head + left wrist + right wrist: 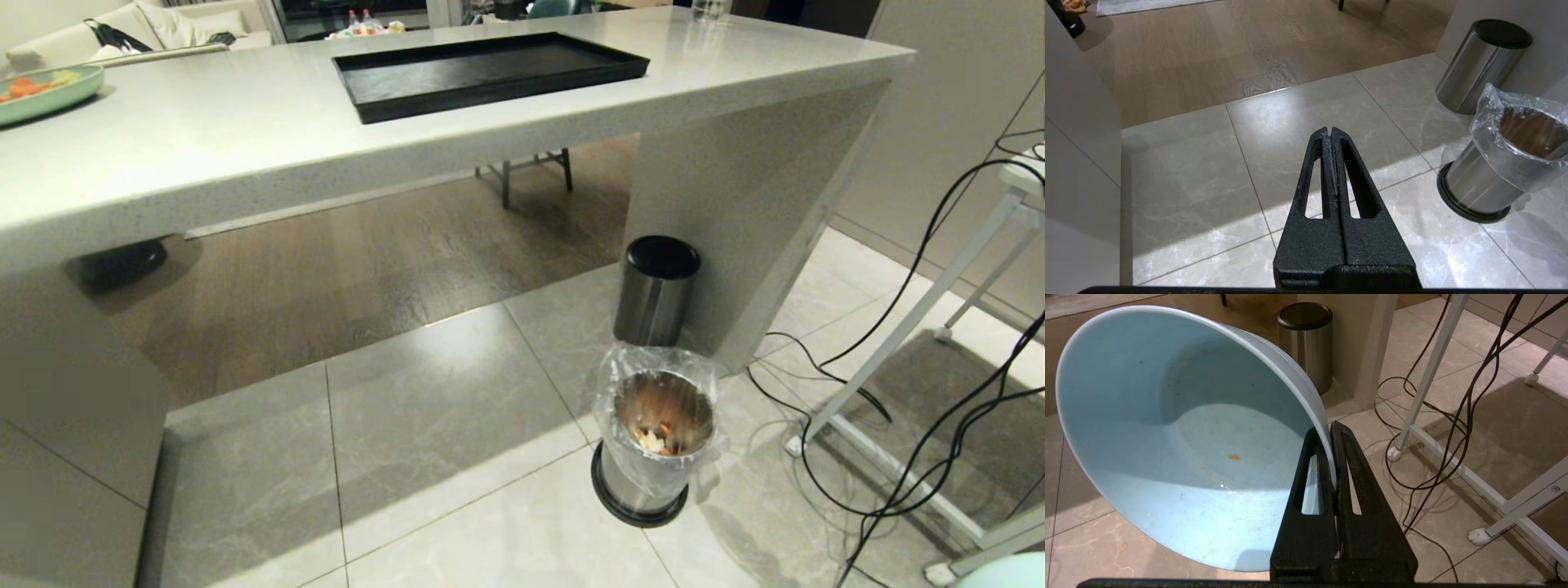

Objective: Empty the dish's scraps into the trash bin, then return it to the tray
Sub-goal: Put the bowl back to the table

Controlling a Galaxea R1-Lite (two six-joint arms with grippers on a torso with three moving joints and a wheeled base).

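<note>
- The right gripper point(1331, 428) has its jaws pinched on the rim of the light-blue bowl point(1180, 433), one finger inside the wall and one outside.
- The bowl is off the worktop, carried low over the tiled floor and near the steel cylinder with the black lid point(1305, 339). A corner of it shows at the lower right edge of the head view.
- The bowl is tipped on edge. Its mouth faces sideways toward the wrist camera, and its axis runs close to level, not upright.
- The interior holds no pieces. Only a small orange smear point(1233, 457) and a few specks remain.
- The scraps point(657, 439), carrot slices and whitish bits, lie at the bottom of the trash bin point(653, 433), which stands on the floor tiles in front of the steel cylinder.
- The left gripper point(1331, 130) hangs over bare floor tiles, jaws pressed together on nothing, with the bin off to one side.
- The black tray point(490, 73) sits empty toward the far edge of the worktop, about midway along it. A pale-green plate point(41, 94) with carrot slices sits at the worktop's left end.
- Judgement: emptying looks complete, and the return to the tray is the step in hand.
- To do it well, the bowl should be rolled upright before it passes over the worktop edge, with the rim grip held firm. It should be lowered base-first inside the tray's raised rim and released only once it rests flat.
</note>
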